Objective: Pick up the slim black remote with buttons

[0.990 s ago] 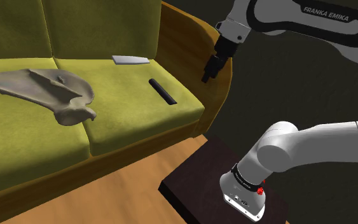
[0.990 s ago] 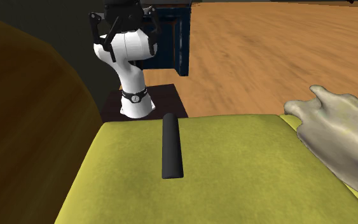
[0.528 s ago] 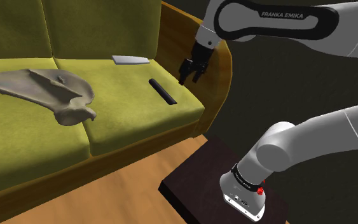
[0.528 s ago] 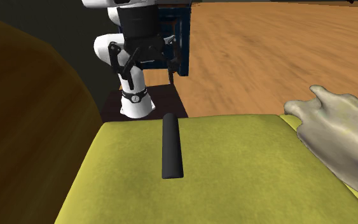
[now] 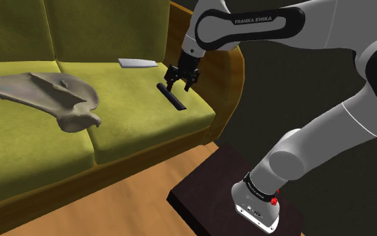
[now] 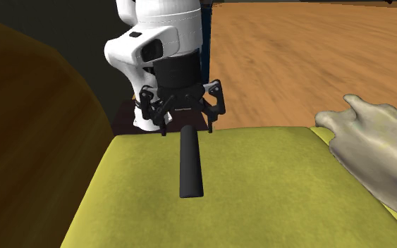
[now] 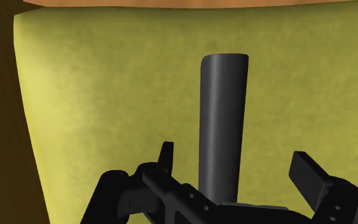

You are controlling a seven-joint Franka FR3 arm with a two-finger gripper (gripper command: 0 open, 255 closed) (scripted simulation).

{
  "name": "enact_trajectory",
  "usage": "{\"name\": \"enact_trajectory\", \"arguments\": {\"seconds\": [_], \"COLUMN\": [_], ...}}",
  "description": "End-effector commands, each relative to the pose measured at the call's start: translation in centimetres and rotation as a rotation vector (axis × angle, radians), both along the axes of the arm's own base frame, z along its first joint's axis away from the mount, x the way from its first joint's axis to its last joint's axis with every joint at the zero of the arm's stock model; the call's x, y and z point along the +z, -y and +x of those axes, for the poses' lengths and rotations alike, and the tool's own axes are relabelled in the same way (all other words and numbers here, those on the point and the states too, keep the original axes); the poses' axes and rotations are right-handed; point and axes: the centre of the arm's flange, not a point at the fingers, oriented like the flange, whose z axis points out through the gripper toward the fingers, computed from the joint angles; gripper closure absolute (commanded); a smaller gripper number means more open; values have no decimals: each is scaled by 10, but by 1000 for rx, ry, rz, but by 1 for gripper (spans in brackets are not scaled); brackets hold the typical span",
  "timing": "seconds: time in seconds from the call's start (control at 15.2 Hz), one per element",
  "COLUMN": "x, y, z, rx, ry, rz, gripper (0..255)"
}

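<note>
The arm rises from its base on the dark stand (image 5: 203, 194) at the shoulder view's lower right and sweeps up in a high arc. Its lettered link then lies nearly level, with the wrist bent down so the gripper (image 5: 178, 86) points at the seat of the green sofa (image 5: 133, 127). The gripper's fingers are spread wide. In the second exterior view the gripper (image 6: 187, 121) hangs just above the end of the remote (image 6: 190, 163) that lies nearest the robot, one finger to each side and neither pressing it. In the wrist view the remote (image 7: 223, 114) runs straight away from the gripper (image 7: 234, 167), between the parted fingers, over the sofa (image 7: 107, 95) cushion. The remote (image 5: 171, 96) is a slim, plain black bar lying flat on the seat cushion close to the brown armrest (image 5: 228, 80); no buttons can be made out. A pale crumpled cloth (image 5: 46, 94) lies well apart on the seat, and a small grey flat thing (image 5: 138, 63) rests against the backrest. Half a second earlier the gripper was higher and over the armrest, and a second ago it hung higher still. It has since come down and across to the remote, fingers already apart. The remote, cloth and flat thing have not moved.
</note>
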Motion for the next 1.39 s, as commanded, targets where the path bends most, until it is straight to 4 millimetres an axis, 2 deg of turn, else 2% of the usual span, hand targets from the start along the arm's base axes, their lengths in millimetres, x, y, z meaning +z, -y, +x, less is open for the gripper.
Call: {"name": "enact_trajectory", "arguments": {"seconds": [0.0, 0.33, 0.46, 0.53, 1.12, 1.32], "x": [-12, -38, -42, -42, -42, -26], "y": [-1, -1, -1, -2, -1, -1], "z": [6, 6, 5, 5, 6, 6], "rx": [-11, -11, -11, -11, -11, -11], "ry": [0, 0, 0, 0, 0, 0], "rz": [2, 2, 2, 2, 2, 2], "gripper": [0, 0, 0, 255, 255, 255]}}
